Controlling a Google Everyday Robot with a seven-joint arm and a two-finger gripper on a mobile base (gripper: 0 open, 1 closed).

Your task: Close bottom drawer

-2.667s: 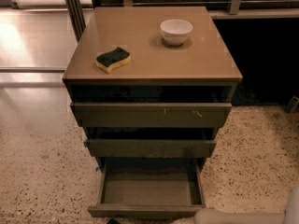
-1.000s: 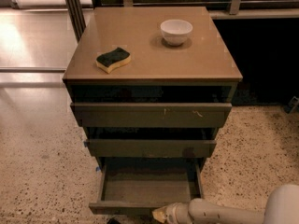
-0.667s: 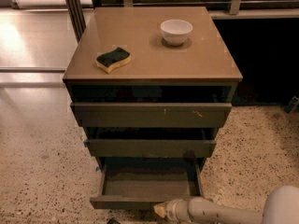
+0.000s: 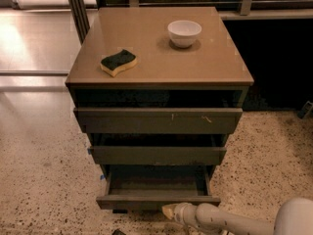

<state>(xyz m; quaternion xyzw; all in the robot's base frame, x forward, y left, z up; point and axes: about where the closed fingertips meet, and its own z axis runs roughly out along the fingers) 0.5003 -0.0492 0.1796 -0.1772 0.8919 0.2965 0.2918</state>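
Note:
The bottom drawer is the lowest and narrowest of three dark olive-grey drawers in a cabinet. It stands pulled out, showing its plain grey floor. My gripper comes in from the lower right on a white arm. Its pale tip touches the flat drawer front just right of the middle.
The cabinet top carries a white bowl and a green-and-yellow sponge. The mid-width drawer front and the widest drawer front sit above. Speckled floor surrounds the cabinet. A dark wall is on the right.
My arm came into view from the lower right and reached the bottom drawer's front. The drawer has slid inward a little, showing less of its floor.

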